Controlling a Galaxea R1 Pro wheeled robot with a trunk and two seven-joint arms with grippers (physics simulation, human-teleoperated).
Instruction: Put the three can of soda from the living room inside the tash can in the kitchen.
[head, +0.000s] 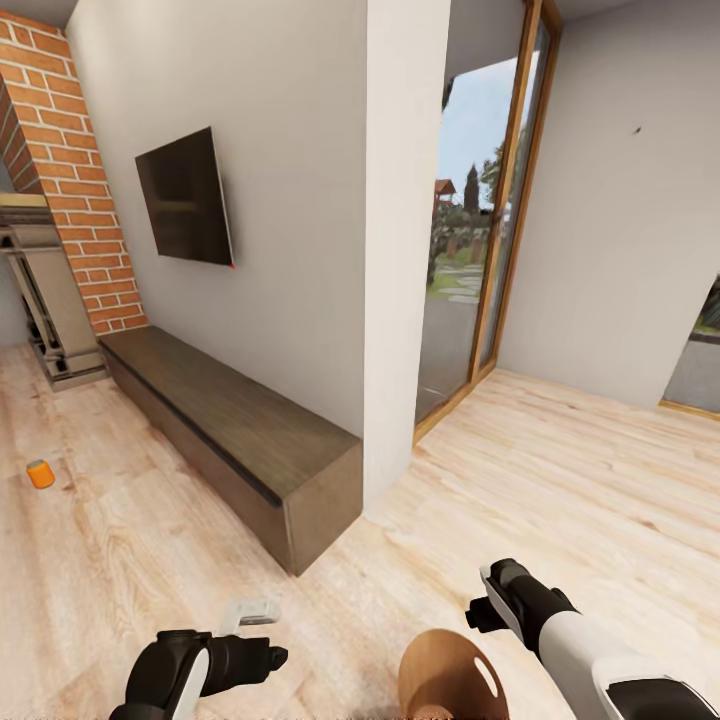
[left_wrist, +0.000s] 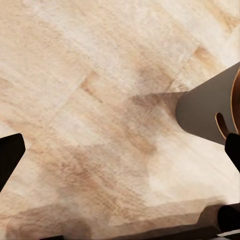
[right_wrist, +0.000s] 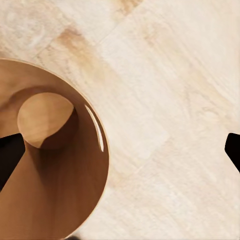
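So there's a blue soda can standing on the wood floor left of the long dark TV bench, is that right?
Not quite: the soda can is bright orange, not blue. The head view shows it on the wood floor, left of the long dark bench.

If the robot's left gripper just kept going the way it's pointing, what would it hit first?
Probably the bare wood floor: the left gripper looks straight down on planks. The bin sits off to one side, likely missed.

No readable text anywhere (no labels or signs).
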